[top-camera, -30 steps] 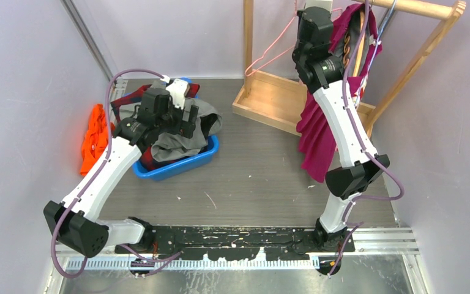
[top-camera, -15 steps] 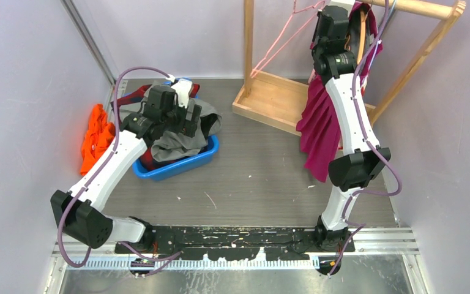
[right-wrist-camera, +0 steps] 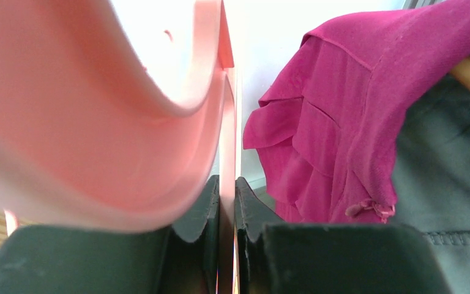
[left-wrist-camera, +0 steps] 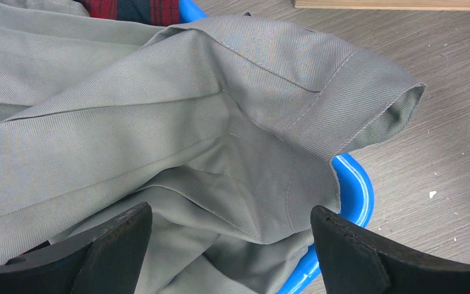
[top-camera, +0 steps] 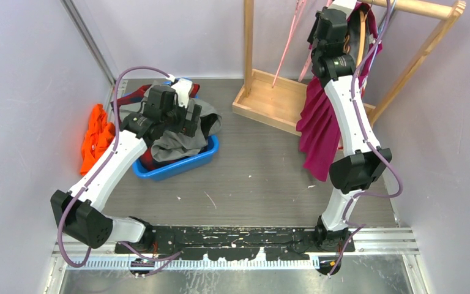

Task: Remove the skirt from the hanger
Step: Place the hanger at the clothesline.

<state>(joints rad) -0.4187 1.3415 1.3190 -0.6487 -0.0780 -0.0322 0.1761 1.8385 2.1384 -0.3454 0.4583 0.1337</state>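
A grey skirt (top-camera: 177, 144) lies crumpled in a blue bin (top-camera: 186, 164), off any hanger. My left gripper (top-camera: 188, 117) hovers just above it, jaws wide open and empty. In the left wrist view the grey fabric (left-wrist-camera: 159, 122) fills the frame between the gripper's (left-wrist-camera: 231, 211) black fingers. My right gripper (top-camera: 327, 9) is high at the rack's rail, shut on a bare pink hanger (top-camera: 287, 52) that dangles steeply down. In the right wrist view the gripper's (right-wrist-camera: 227, 184) pads pinch the hanger's thin pink bar (right-wrist-camera: 98, 110).
A wooden clothes rack (top-camera: 269, 101) stands at the back right with a magenta garment (top-camera: 319, 128) and a dark one (top-camera: 360, 30) hanging by my right arm. An orange cloth (top-camera: 95, 138) lies left of the bin. Walls close in on both sides.
My right gripper has sunk a little along the rack with the pink hanger, which now hangs nearly upright. My left gripper shifted slightly back over the bin, then stayed still.
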